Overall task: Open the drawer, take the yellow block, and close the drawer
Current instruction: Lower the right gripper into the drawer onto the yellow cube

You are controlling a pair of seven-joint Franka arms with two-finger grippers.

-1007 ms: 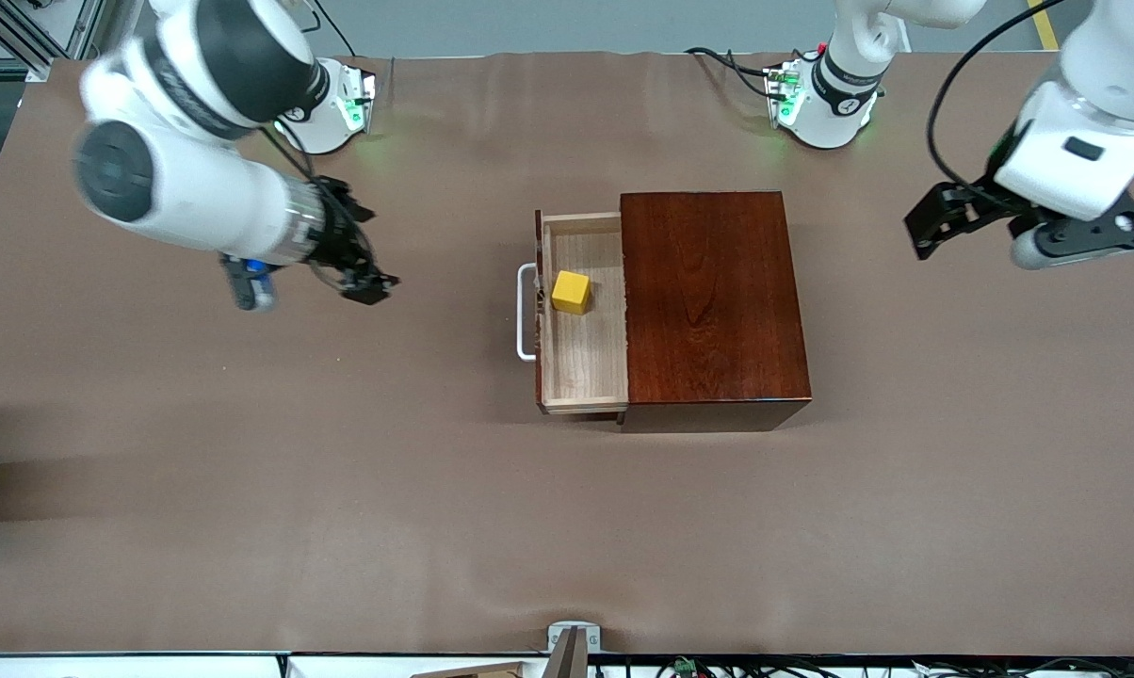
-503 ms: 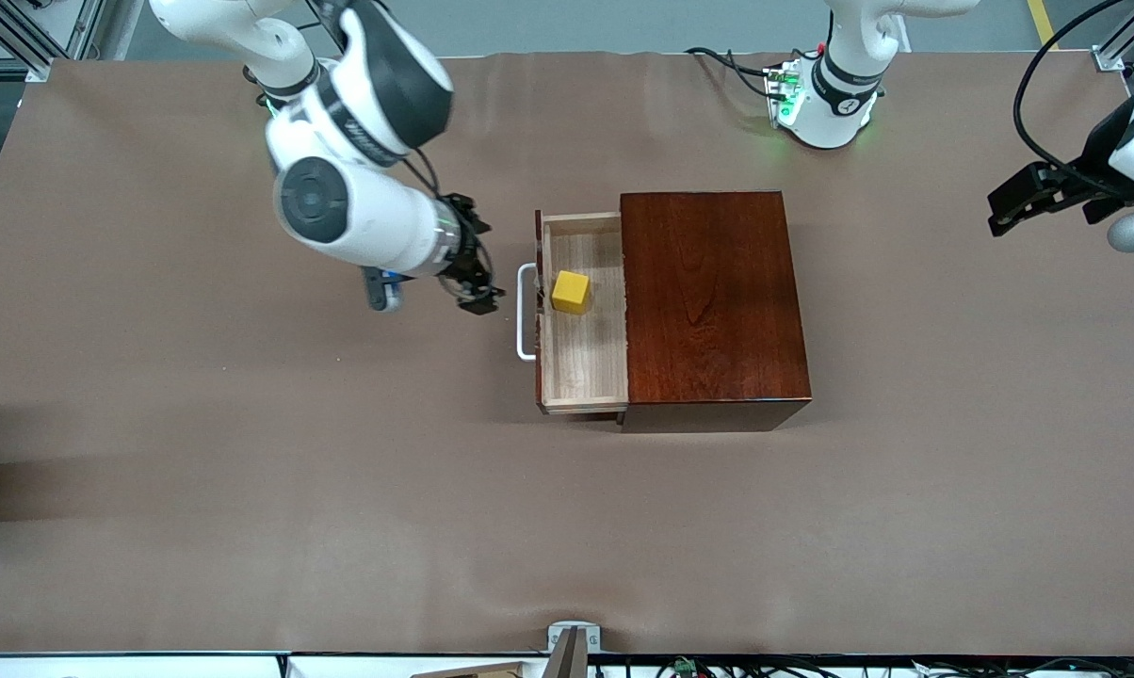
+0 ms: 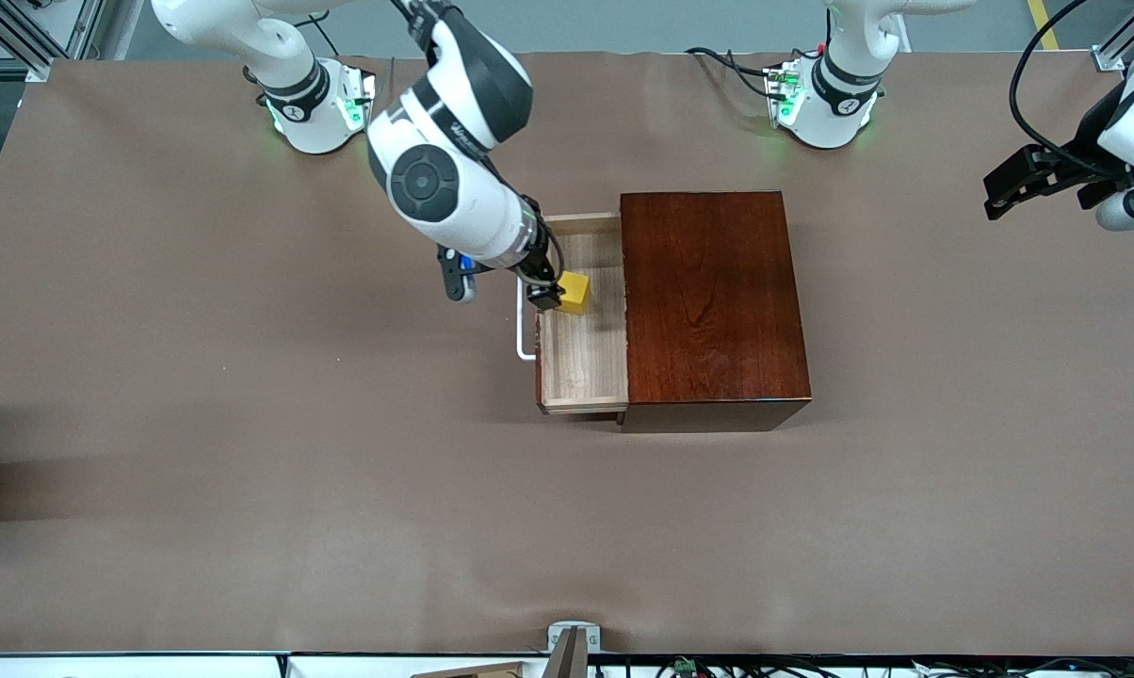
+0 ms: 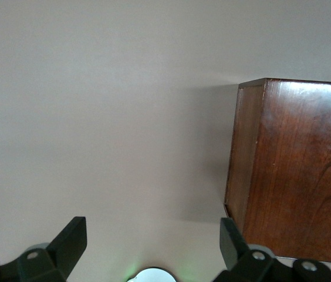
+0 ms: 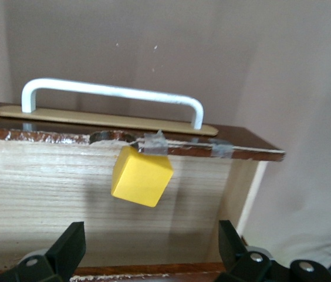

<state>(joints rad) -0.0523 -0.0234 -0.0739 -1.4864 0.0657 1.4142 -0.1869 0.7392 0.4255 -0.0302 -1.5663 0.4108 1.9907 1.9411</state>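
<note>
Drawer point(image 3: 581, 367) pulled out of the box point(image 3: 713, 301), block point(image 3: 575, 290) inside.

The drawer juts from the box toward the right arm's end of the table point(image 3: 247, 471), its handle point(image 3: 524, 325) outermost. The block lies on the drawer floor, near the handle wall. The right gripper point(image 3: 548, 294) hangs over the drawer beside the block; the left gripper point(image 3: 1010, 188) waits over the table's left-arm end.

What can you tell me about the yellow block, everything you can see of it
The yellow block is a small, plain-faced bright yellow cube with a matte look. It sits on the pale wood floor of the open drawer, close to the drawer's front panel, turned a little askew to the drawer's walls. Nothing grips it: the right gripper hangs over it with fingers open, spread wider than the block.
</note>
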